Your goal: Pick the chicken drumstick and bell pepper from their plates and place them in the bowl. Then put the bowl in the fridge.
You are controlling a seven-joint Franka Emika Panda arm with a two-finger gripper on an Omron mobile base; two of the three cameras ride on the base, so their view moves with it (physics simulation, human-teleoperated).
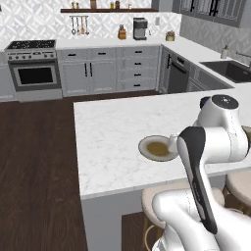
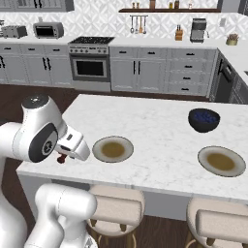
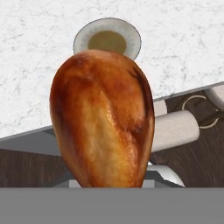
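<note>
The gripper (image 2: 62, 158) is clamped on the chicken drumstick (image 3: 103, 120), carrying it clear of the counter edge, apparently toward the bowl, with both plates (image 2: 113, 149) bare.

Even, bright light fills all three rendered pictures, with no visible lamp or window as its source. The white marble-patterned bench (image 2: 160, 140) is softly lit, and shadows on it are faint: only a thin dark rim under the glossy dark blue bowl (image 2: 203, 119). The dark wooden floor (image 1: 34, 162) stays dim but readable. In the hand view the glossy orange-brown roasted drumstick (image 3: 103, 118) carries a pale sheen along its middle and looks slightly soft-edged. Base views are coarse, with jagged edges on distant cabinets.
</note>
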